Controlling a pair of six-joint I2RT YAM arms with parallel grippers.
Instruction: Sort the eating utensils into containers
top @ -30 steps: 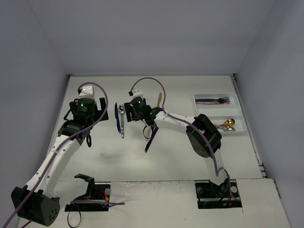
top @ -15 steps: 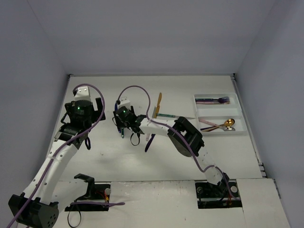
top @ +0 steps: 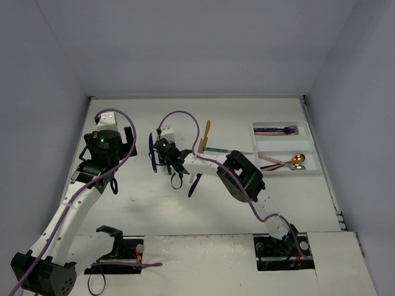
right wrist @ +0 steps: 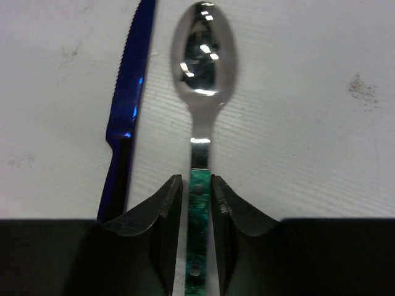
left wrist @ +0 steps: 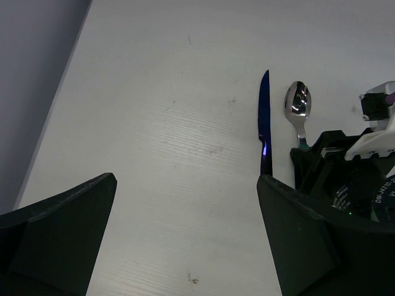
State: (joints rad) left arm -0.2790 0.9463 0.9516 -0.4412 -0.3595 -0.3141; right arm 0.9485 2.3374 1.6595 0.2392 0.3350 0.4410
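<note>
Right gripper (right wrist: 197, 200) just closed onto teal-handled spoon (right wrist: 202, 55), seemingly clamped | left gripper (left wrist: 185, 209) wide apart, idle | spoon ready for tray (top: 308, 145)

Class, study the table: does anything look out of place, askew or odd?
Nothing spilled or damaged. Out of place: a blue knife, gold utensil and teal-handled utensil lie loose at differing angles, outside the white tray. The right claw straddles a teal-handled spoon.

White arm links (top: 68, 213) with black joints (top: 250, 182), looping purple cables (top: 179, 113), green lights (top: 102, 139) and black wedge-shaped pincer fingers (right wrist: 157, 216)
</note>
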